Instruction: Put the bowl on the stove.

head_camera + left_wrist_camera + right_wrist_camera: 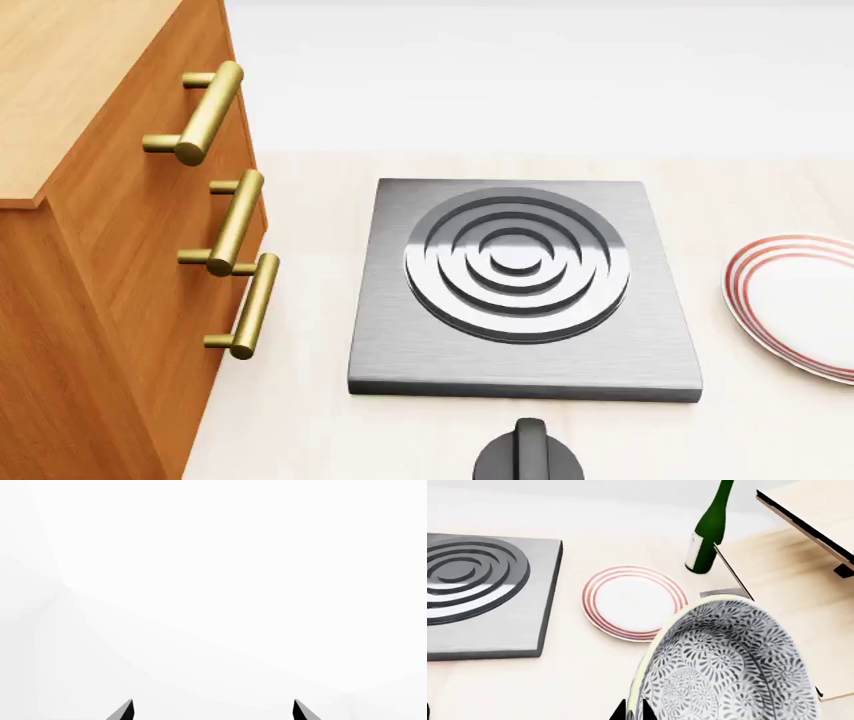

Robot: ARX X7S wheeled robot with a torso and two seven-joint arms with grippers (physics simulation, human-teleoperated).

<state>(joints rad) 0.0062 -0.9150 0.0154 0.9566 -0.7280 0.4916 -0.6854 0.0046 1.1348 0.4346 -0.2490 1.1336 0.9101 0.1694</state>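
Gripping the bowl point(727, 665) rim, right claw point(632, 711); stove point(523, 290) bare; left claw point(213, 711) wide.

No readable text anywhere.

The green bottle point(708, 530) carries a pale label, but it is blank at this size, with no letters or numbers to make out. The stove point(523, 290), the knob point(530, 455), the plate point(634, 601), the bowl point(727, 665) and the drawer front point(160, 300) bear no writing, brand or sign.

wooden drawers point(120, 300), red-ringed plate point(801, 300), black knob point(530, 455), green bottle point(710, 530)
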